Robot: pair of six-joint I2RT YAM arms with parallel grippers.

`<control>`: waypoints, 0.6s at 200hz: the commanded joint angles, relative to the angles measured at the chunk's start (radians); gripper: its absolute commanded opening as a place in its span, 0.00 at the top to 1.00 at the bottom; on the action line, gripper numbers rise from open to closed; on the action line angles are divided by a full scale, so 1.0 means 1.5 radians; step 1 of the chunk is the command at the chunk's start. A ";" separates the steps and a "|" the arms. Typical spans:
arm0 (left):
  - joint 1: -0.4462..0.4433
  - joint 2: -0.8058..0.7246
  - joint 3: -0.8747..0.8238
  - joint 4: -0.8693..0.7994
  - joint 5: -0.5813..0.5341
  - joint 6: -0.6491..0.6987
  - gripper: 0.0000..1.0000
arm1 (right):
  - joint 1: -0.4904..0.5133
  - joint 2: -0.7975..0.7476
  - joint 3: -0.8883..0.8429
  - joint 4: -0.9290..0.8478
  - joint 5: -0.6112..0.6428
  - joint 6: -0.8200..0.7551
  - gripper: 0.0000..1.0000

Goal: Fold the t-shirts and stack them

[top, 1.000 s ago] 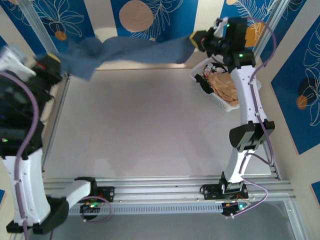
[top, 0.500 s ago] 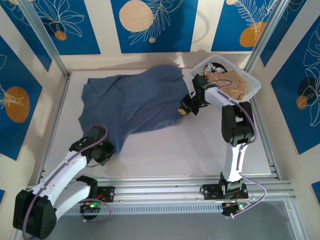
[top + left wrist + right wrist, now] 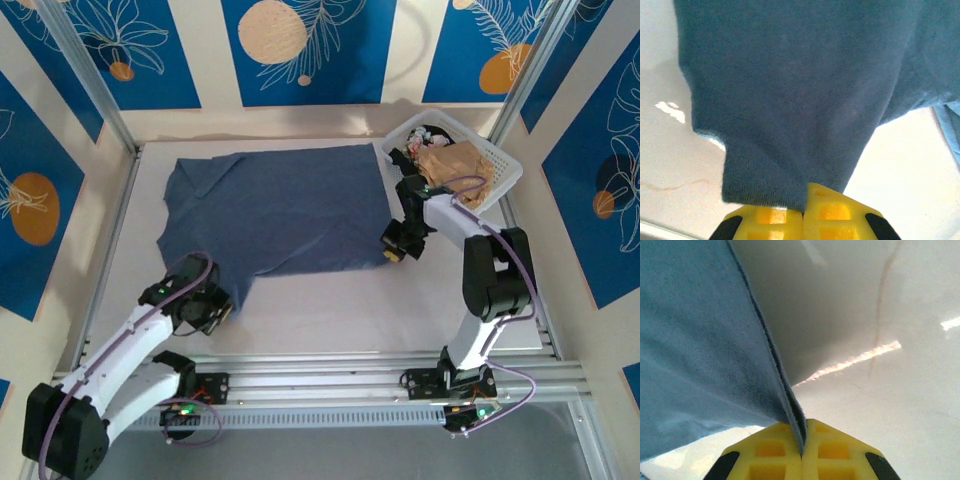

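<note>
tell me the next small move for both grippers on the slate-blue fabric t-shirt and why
Probably lower and open both. The slate-blue fabric t-shirt lies spread nearly flat on the white table, and the left gripper and right gripper are shut on its near corners, so releasing frees them for folding.

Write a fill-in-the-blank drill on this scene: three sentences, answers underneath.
1. The t-shirt spread on the table is slate-____.
2. The left pincer and the right pincer are each ____ on the t-shirt's near edge.
3. The white lattice basket stands at the table's far ____ corner.
Missing words: blue; shut; right.
</note>
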 commanded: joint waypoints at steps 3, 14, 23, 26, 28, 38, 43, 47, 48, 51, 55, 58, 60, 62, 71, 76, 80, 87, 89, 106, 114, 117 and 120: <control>-0.031 -0.045 0.035 -0.130 -0.073 -0.070 1.00 | -0.002 -0.014 -0.029 -0.025 0.025 -0.020 1.00; -0.036 -0.078 0.037 -0.164 -0.100 -0.097 1.00 | -0.002 -0.021 -0.037 -0.024 0.023 -0.019 1.00; -0.037 -0.108 0.049 -0.193 -0.131 -0.111 1.00 | 0.003 -0.033 -0.036 -0.024 0.018 -0.022 1.00; -0.038 -0.117 0.059 -0.202 -0.147 -0.111 1.00 | 0.005 -0.038 -0.034 -0.024 0.016 -0.025 1.00; -0.038 -0.122 0.066 -0.209 -0.158 -0.110 1.00 | 0.008 -0.043 -0.031 -0.024 0.015 -0.027 1.00; -0.046 -0.142 0.124 -0.248 -0.230 -0.103 1.00 | 0.023 -0.075 -0.016 -0.021 0.010 -0.034 1.00; -0.051 -0.148 0.162 -0.270 -0.274 -0.095 1.00 | 0.032 -0.098 -0.010 -0.014 0.003 -0.036 1.00; -0.058 -0.151 0.197 -0.284 -0.314 -0.087 1.00 | 0.039 -0.120 -0.008 -0.003 -0.005 -0.039 1.00; -0.061 -0.151 0.208 -0.288 -0.323 -0.085 1.00 | 0.041 -0.126 -0.008 0.001 -0.007 -0.039 1.00; -0.065 -0.151 0.233 -0.295 -0.353 -0.075 1.00 | 0.047 -0.146 -0.008 0.011 -0.012 -0.041 1.00; -0.072 -0.150 0.270 -0.304 -0.393 -0.060 1.00 | 0.054 -0.172 -0.009 0.027 -0.018 -0.043 1.00; -0.077 -0.147 0.298 -0.308 -0.420 -0.045 1.00 | 0.060 -0.193 -0.010 0.040 -0.021 -0.045 1.00; -0.078 -0.144 0.316 -0.311 -0.437 -0.037 1.00 | 0.064 -0.206 -0.012 0.050 -0.025 -0.046 1.00; -0.079 -0.141 0.332 -0.312 -0.453 -0.025 1.00 | 0.069 -0.220 -0.013 0.058 -0.029 -0.047 1.00; -0.080 -0.126 0.402 -0.311 -0.508 0.018 1.00 | 0.084 -0.274 -0.015 0.088 -0.041 -0.049 1.00; -0.080 -0.117 0.436 -0.299 -0.529 0.051 1.00 | 0.090 -0.298 -0.013 0.096 -0.046 -0.046 1.00; -0.080 -0.110 0.457 -0.282 -0.541 0.081 1.00 | 0.095 -0.316 -0.010 0.101 -0.049 -0.043 1.00; -0.080 -0.094 0.488 -0.259 -0.556 0.130 1.00 | 0.103 -0.341 -0.006 0.105 -0.053 -0.036 1.00; -0.080 -0.090 0.497 -0.255 -0.559 0.139 1.00 | 0.104 -0.346 -0.004 0.105 -0.054 -0.034 1.00; -0.079 -0.045 0.537 -0.212 -0.571 0.201 1.00 | 0.117 -0.362 0.020 0.099 -0.068 -0.011 1.00; -0.079 -0.021 0.542 -0.181 -0.567 0.234 1.00 | 0.118 -0.350 0.033 0.099 -0.081 0.000 1.00; -0.078 -0.010 0.544 -0.170 -0.566 0.246 1.00 | 0.117 -0.343 0.038 0.101 -0.087 0.004 1.00; -0.076 0.002 0.546 -0.159 -0.564 0.257 1.00 | 0.117 -0.336 0.043 0.105 -0.094 0.006 1.00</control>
